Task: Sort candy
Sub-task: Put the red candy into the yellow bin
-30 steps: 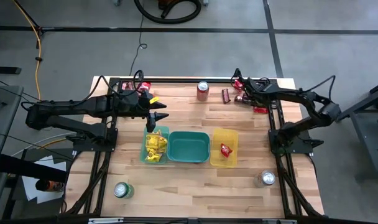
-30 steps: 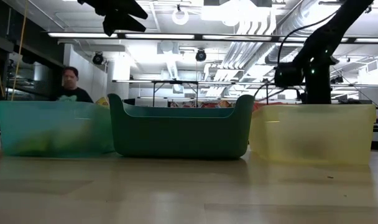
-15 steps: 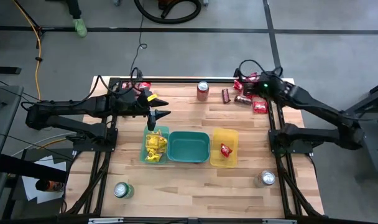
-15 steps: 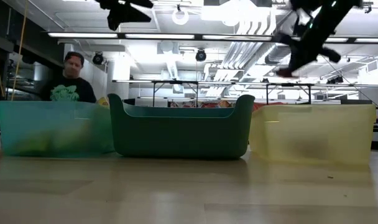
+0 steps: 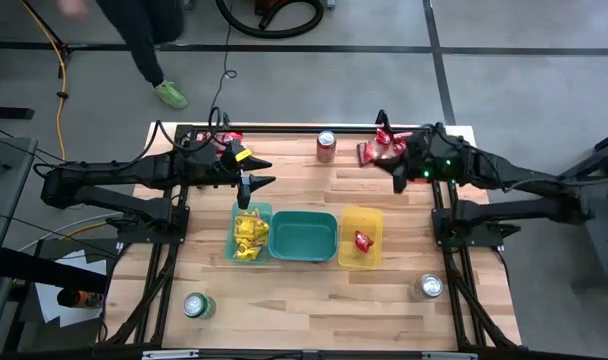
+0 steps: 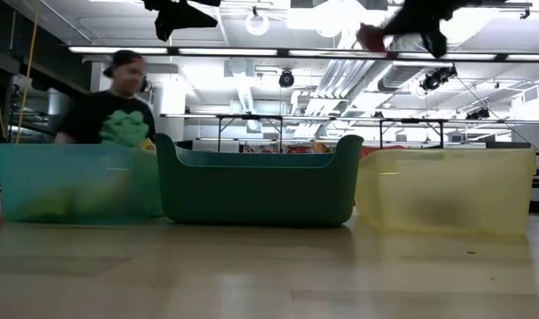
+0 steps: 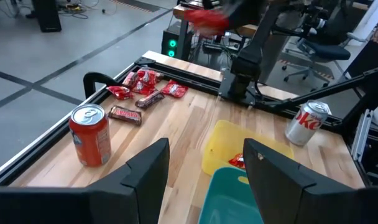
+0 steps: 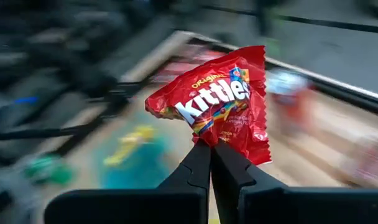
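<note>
My right gripper point(image 8: 211, 152) is shut on a red candy packet point(image 8: 217, 102), high over the table's far right part point(image 5: 396, 160); in the low view it is up by the ceiling lights point(image 6: 369, 37). More red packets and brown bars point(image 7: 145, 87) lie on the table at the far edge. My left gripper point(image 5: 257, 178) hangs open above the light green bin point(image 5: 233, 240), which holds yellow packets point(image 5: 249, 235). The yellow bin point(image 5: 346, 250) holds one red packet point(image 5: 363, 241). My right gripper pinches the red packet by its lower edge point(image 8: 207, 142) between the two shut fingers point(image 8: 198, 165). The packet is lifted clear of the table and stands up flat beyond the fingertips, its printed face toward the wrist camera.
A teal bin point(image 5: 304, 252) sits between the green and yellow bins. A red can point(image 5: 326, 145) stands at the far edge, a green can point(image 5: 195, 305) near left, a silver can point(image 5: 428, 287) near right. A person point(image 6: 114, 111) walks beyond the far edge.
My right gripper has risen from the candy pile at the far right with the red packet, lifting it clear, and swung toward the table's left side. The person has walked along beyond the far edge.
</note>
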Robot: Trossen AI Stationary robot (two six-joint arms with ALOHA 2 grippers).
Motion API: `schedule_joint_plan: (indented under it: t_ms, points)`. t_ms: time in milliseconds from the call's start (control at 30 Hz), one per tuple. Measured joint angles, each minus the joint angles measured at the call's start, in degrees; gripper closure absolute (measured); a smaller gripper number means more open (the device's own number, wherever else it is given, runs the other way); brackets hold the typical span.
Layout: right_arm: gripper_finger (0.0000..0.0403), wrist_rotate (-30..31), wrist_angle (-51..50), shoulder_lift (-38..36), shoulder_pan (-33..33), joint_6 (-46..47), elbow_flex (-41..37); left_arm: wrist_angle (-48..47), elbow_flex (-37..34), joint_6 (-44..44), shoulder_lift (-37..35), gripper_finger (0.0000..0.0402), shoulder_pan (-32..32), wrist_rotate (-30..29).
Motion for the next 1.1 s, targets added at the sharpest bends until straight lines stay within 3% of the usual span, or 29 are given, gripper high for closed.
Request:
schedule_joint_plan:
  t_ms: [200, 500, 833, 1100]
  points:
    - [0.0403, -3.16, 7.42, 2.27, 12.38, -2.10, 0.02, -0.02, 0.00, 0.02, 0.00, 0.0208, 0.01, 0.00]
    - [0.0403, -6.02, -7.55, 9.62, 26.73, 11.28, 0.02, -0.02, 0.00, -0.04, 0.00, 0.0208, 0.01, -0.11]
    - [0.0392, -4.09, -13.96, 24.51, 25.43, 12.45, 0.00, 1.53, 0.00, -0.02, 0.00, 0.0208, 0.01, -0.74]
    - [0.0261, -6.62, -14.14, 29.93, 23.01, 7.28, 0.00, 1.50, 0.00, 0.00, 0.00, 0.0208, 0.01, -0.74]
